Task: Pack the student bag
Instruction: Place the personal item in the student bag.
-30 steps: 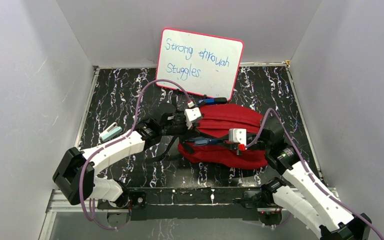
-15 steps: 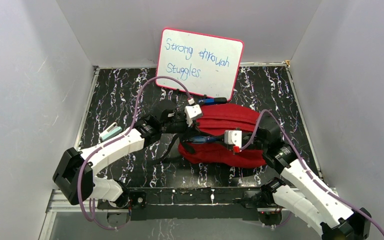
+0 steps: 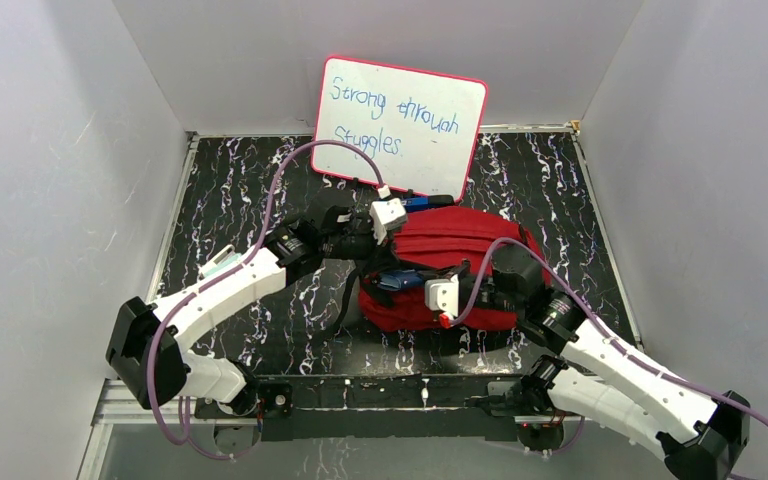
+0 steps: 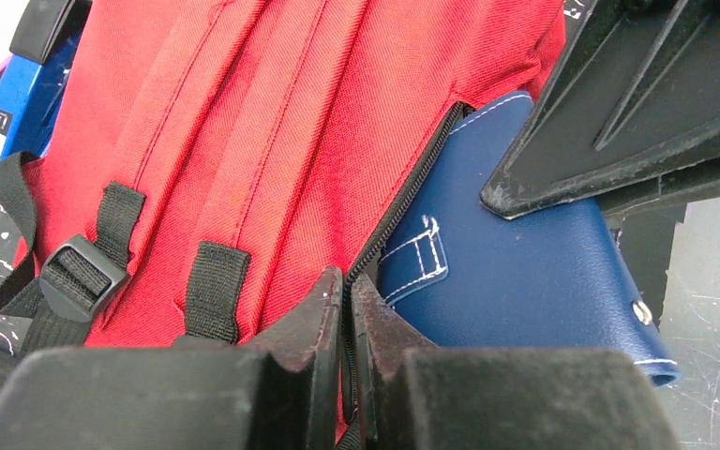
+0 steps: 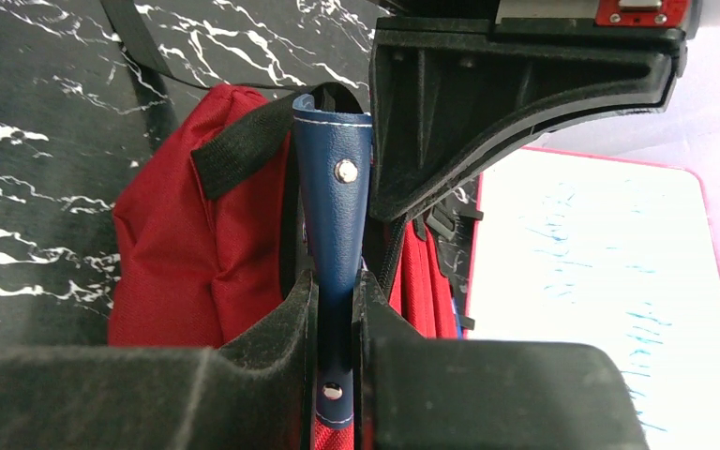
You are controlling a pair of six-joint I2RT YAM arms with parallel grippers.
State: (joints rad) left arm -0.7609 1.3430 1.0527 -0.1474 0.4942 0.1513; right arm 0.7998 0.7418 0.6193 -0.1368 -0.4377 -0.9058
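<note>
Lying on the worktop [image 3: 230, 190] just in front of the whiteboard [image 3: 400, 125], the student bag [image 3: 460, 245] has its zipped opening on the side turned away from the whiteboard; the left tool [image 4: 347, 281] is pinched almost fully shut on the zipper edge of that opening; the right tool [image 5: 336, 291] is clamped narrowly on a navy stitched folio [image 5: 335, 206] with snap studs. The folio's long axis runs straight out from the right tool, edge-on, toward the opening; in the left wrist view one end is already tucked under the zipper edge while the rest, with its snap tab, lies outside, farther from the whiteboard. The right arm alone carries the folio, so the push should go inward through the opening, the left tool holding the lip up.
</note>
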